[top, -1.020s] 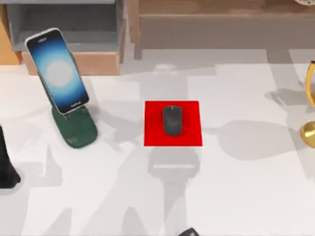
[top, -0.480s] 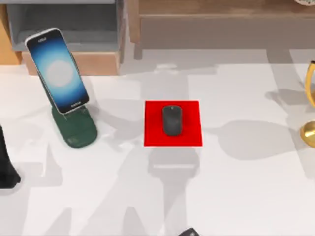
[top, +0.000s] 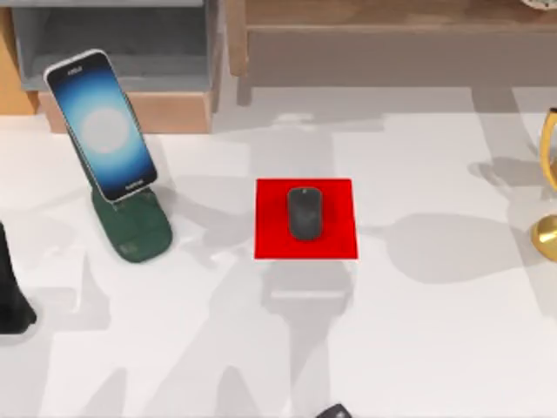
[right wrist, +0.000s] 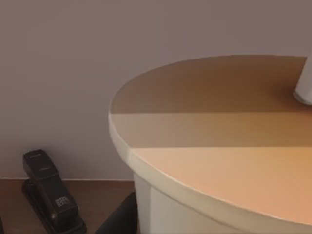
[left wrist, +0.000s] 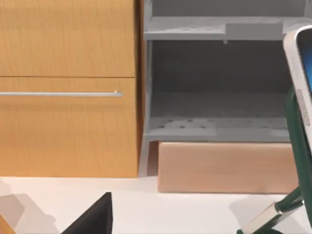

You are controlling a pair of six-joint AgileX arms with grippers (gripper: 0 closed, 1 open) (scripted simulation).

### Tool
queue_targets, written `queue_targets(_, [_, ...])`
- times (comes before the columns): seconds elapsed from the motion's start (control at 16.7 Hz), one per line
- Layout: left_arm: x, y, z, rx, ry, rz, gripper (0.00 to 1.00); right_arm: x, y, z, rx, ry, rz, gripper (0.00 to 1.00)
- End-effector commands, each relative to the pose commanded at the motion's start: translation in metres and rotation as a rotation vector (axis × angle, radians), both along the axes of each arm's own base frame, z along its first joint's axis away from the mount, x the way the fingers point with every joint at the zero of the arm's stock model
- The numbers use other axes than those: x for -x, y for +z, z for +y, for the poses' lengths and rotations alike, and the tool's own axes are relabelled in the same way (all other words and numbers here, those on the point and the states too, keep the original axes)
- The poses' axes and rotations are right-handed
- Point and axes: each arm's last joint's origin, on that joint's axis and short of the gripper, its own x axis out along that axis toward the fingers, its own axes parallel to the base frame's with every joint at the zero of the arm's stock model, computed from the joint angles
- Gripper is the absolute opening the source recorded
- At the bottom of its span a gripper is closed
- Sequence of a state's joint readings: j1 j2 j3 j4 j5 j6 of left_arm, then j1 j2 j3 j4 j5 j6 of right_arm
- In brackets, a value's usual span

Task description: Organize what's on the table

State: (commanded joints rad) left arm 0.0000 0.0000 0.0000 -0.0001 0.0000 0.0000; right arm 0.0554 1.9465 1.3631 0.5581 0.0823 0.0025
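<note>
Mouse on its red mat, mid-tabletop.
Whether either hand is released or clenched cannot be told. A dark mouse (top: 305,213) lies on a red mat (top: 305,246) at the white tabletop (top: 418,331) centre; a phone (top: 101,124) leans in a green stand (top: 133,228) at left.

A dark mouse (top: 305,213) lies on a red mat (top: 305,219), table (top: 435,331) centre.

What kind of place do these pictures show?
Probably a rendered office desk: a mouse on a red mouse pad, a phone leaning on a green stand, and a shelf unit behind the white table.
</note>
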Motion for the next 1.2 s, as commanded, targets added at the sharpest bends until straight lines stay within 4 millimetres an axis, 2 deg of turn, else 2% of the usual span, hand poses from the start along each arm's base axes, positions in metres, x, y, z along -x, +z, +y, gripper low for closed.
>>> queue_targets(0.12, [0.0000,0.0000,0.0000,0.000,0.000,0.000,1.00,0.0000,0.0000,0.0000,0.000,0.000,0.000,0.00])
queue_targets(0.9, [0.0000,0.0000,0.0000,0.000,0.000,0.000,1.00,0.0000,0.0000,0.0000,0.000,0.000,0.000,0.98])
queue_targets(1.2, [0.0000,0.0000,0.0000,0.000,0.000,0.000,1.00,0.0000,0.0000,0.0000,0.000,0.000,0.000,1.00])
